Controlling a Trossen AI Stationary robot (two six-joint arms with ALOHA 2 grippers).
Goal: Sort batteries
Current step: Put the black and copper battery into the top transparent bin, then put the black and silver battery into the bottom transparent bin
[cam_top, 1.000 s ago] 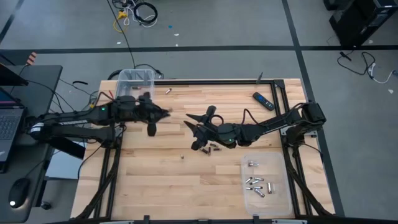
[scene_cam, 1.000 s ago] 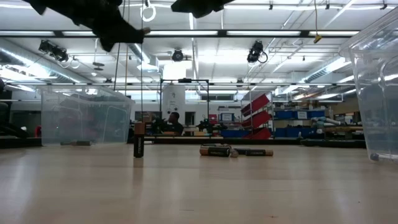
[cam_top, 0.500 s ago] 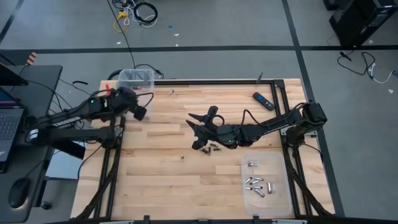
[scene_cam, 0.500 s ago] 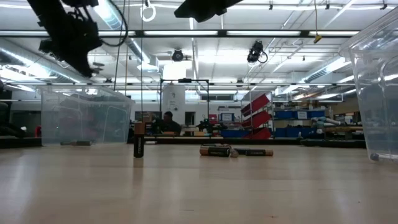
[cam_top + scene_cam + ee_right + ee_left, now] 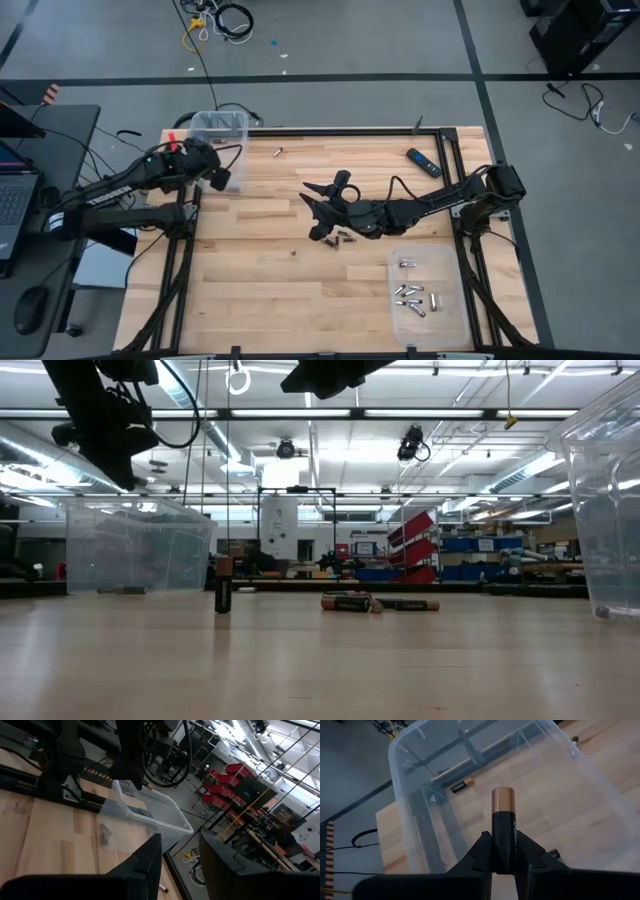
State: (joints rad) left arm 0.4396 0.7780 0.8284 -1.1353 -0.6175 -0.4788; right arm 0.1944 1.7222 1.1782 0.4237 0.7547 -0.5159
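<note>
My left gripper (image 5: pixel 222 181) hangs just near of the clear bin (image 5: pixel 220 128) at the table's far left and is shut on a black battery with a copper end (image 5: pixel 503 822). Two batteries lie inside the bin. My right gripper (image 5: pixel 310 196) hovers open over mid-table, above a few dark batteries (image 5: pixel 338 238) lying on the wood. Another battery (image 5: pixel 223 584) stands upright on its end. Silvery batteries lie in a clear tray (image 5: pixel 448 300) at the near right. A single battery (image 5: pixel 278 151) lies at the far side. My left gripper pinches the battery's black lower body (image 5: pixel 503 847) between its two fingers. The battery lies along the fingers, its copper end (image 5: pixel 503 800) sticking out past the tips. The fingers slant down toward the bin. The battery is lifted clear, above the bin's opening.
A black-and-blue remote (image 5: pixel 423 161) lies at the far right. A black frame rail (image 5: pixel 340 130) runs along the table's far edge. A tall clear container (image 5: pixel 610 500) stands close on the low view's right. Bare wood lies along the near left.
My left gripper has carried the battery from mid-table toward the table's left edge, up to the bin, and has tipped from roughly level to slanting down. It stays shut on the battery. Most of the move came early; it has since nearly stopped.
</note>
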